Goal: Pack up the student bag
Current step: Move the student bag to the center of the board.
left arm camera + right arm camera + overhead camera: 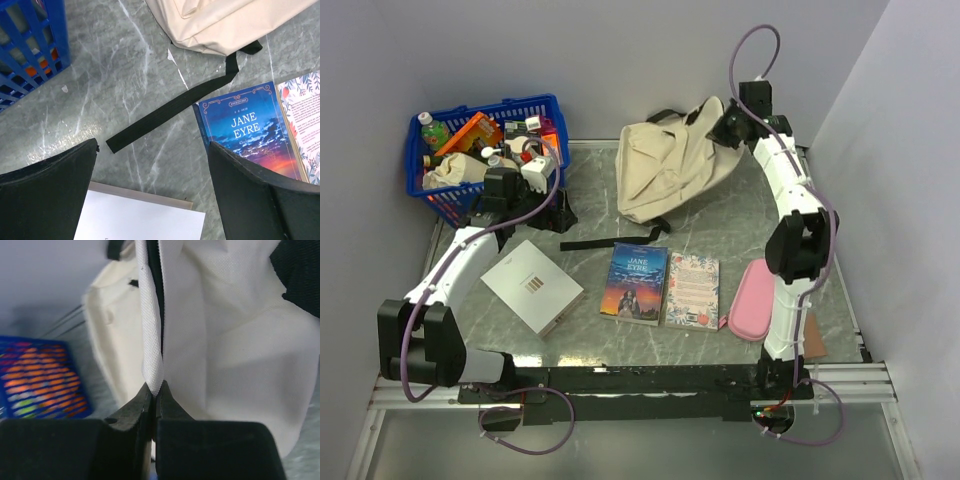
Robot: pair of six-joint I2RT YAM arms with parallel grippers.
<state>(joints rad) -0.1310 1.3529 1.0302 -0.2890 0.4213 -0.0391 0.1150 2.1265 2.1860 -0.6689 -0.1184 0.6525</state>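
Tabletop (730, 225) bears student bag (670, 165), pinched by right end effector (154, 392)

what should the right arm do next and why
Probably lift the right end effector a little: it is shut on a cream edge of the student bag, and raising that should open the mouth. The Jane Eyre book lies unpacked.

Table (720, 215): grey marbled top, pale veins.

Far left corner: blue basket (445, 205), packed with bottles and packets.

Far centre: student bag (670, 165), cream fabric, slumped on its side. Its black strap (610, 242) trails flat across the surface toward the near left.

Near left: white book (532, 286), lying askew.

Near centre: Jane Eyre paperback (635, 283), face up, with a floral-covered book (692, 290) just beside it on the right.

Near right: pink pouch (752, 298), close against the floral book.
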